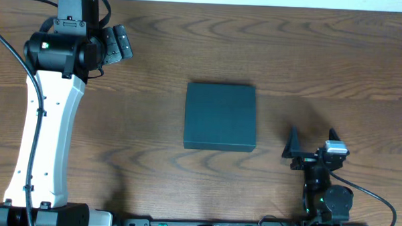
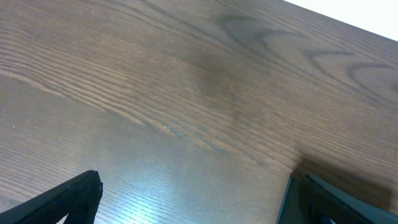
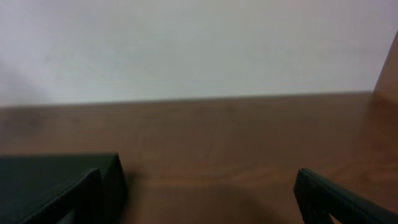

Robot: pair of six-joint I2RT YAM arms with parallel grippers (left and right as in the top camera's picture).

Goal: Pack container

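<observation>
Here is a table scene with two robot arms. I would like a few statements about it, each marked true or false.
1. The container is closed. True.
2. The jaws of the left arm hold a tool. False: they are open and empty.
3. The jaws of the right arm touch the container. False: they stand apart from it, open, on its right.
4. The container lies on a wooden table. True.

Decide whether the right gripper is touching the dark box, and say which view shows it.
Apart. The overhead view shows a strip of bare table between the right gripper and the container.
</observation>
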